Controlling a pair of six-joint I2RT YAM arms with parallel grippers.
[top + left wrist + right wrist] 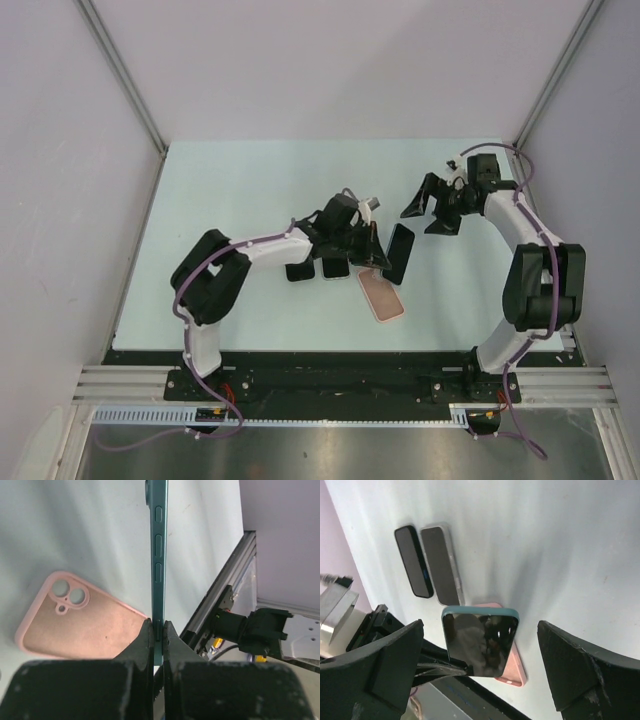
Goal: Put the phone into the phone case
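The phone (158,555) has its top end cut off by the upper edge of the left wrist view, and its lower end is masked between the left gripper (158,626) fingers. In the right wrist view the pink case (517,667) lies behind the phone and is mostly hidden.

Phone (399,252) upright in left hand (158,630), by far end of phone case (382,296) on table (250,190); right hand (432,208) apart, behind-right.

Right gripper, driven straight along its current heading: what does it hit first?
Most likely the phone, pinched on edge by the left gripper. In the right wrist view it sits centred between the fingers of the open right gripper. The gap is hard to judge.
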